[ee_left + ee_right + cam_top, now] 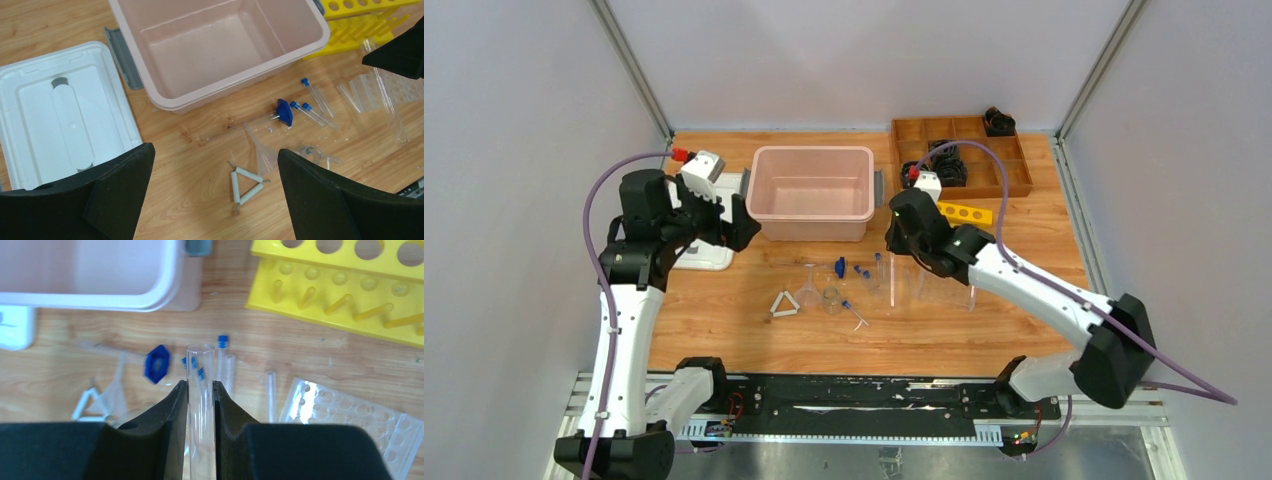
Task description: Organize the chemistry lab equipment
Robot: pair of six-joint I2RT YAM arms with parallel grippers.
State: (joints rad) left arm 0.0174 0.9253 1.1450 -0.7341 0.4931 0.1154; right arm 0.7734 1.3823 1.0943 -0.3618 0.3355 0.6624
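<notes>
My right gripper [200,386] is shut on a long clear open-topped tube [200,365], held upright over the table [892,285]. Below it lie small blue-capped tubes [223,356] [861,270], a blue hexagonal cap [157,363] and the clear tube rack [350,425] [939,290]. My left gripper [215,155] [734,222] hangs open and empty, high up near the white lid. The clear funnel [262,147] and small clear jar [312,154] lie just right of the triangle.
A pink bin [814,228] stands at the back centre, with a white lid [65,130] on its left. A yellow tube rack [340,285] [964,213] is on its right. A wooden tray [1014,185] with black coiled bundles sits at the back right.
</notes>
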